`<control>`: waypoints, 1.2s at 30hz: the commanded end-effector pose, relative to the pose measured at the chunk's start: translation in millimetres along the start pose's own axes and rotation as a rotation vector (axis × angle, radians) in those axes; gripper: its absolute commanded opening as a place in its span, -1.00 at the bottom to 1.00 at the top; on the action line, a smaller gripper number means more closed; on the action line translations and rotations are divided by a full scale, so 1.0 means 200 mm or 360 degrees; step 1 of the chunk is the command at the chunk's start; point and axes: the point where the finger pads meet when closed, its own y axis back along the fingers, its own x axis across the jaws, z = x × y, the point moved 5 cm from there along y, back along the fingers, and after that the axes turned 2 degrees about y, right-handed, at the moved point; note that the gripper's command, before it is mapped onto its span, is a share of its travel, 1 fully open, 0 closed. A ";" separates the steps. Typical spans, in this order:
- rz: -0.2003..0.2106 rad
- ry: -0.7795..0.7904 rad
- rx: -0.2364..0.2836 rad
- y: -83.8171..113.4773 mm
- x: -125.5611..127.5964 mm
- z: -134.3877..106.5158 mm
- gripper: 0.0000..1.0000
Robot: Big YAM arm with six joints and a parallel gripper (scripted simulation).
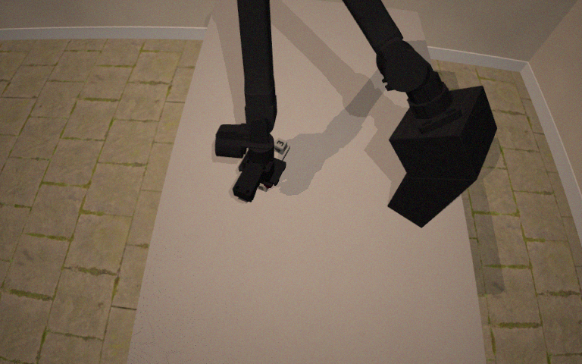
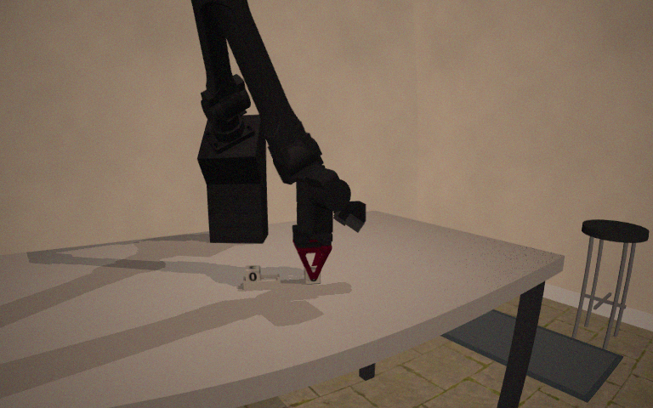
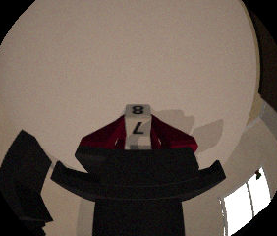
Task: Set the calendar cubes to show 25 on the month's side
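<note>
Probably light, stiff, slick 7/8 cube [image 1: 263, 188] [image 2: 307, 279] [image 3: 138, 129]; gripper [image 1: 265, 184] [image 2: 313, 278] [image 3: 138, 118] pinching opposite sides; hold mid-height; 0 cube [image 1: 280, 144] [image 2: 252, 276] nine o'clock, exterior view.

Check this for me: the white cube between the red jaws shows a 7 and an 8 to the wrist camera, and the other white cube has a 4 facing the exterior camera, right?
Not quite: the other white cube has a 0 facing the exterior camera, as the exterior view shows. The rest holds.
</note>
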 end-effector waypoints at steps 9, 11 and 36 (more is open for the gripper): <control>-0.0025 -0.0008 -0.0025 0.18 -0.02 0.02 -0.48; -0.0025 -0.0009 -0.0025 0.25 -0.02 0.02 -0.48; -0.0012 -0.0013 -0.0003 0.51 -0.03 -0.06 -0.48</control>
